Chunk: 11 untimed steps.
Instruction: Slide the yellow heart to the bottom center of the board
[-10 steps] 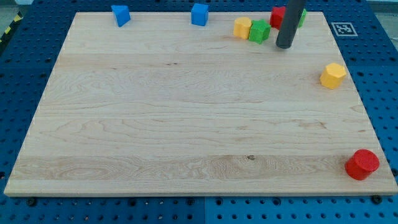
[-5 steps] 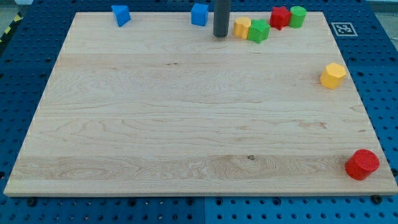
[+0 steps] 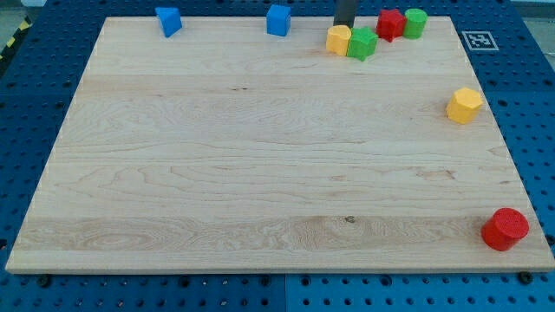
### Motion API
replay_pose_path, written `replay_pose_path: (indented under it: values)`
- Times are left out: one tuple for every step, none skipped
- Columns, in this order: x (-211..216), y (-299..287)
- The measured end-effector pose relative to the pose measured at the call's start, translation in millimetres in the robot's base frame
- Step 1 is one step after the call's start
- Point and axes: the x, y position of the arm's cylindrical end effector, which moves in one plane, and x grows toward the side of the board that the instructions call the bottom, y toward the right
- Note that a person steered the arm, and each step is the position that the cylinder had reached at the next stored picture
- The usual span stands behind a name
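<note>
My tip has moved from beside the blue cube to the frame's top edge, directly above the yellow heart-shaped block, seemingly touching its upper side. The rod has no jaws; it holds nothing. The heart sits upper centre-right on the pale wooden surface, touching a green block. A yellow hexagonal block lies at the right edge, well apart.

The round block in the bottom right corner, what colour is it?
Red. The round block shows clearly in the camera view.
</note>
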Motion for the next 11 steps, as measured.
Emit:
replay_pose_path:
  values:
    - [18,-12]
    - [39,-12]
    - [56,-12]
    - [77,-12]
    - [93,-12]
    - [94,-12]
    - [95,-12]
    - [102,-12]
    - [118,-7]
    - [133,9]
    - [153,15]
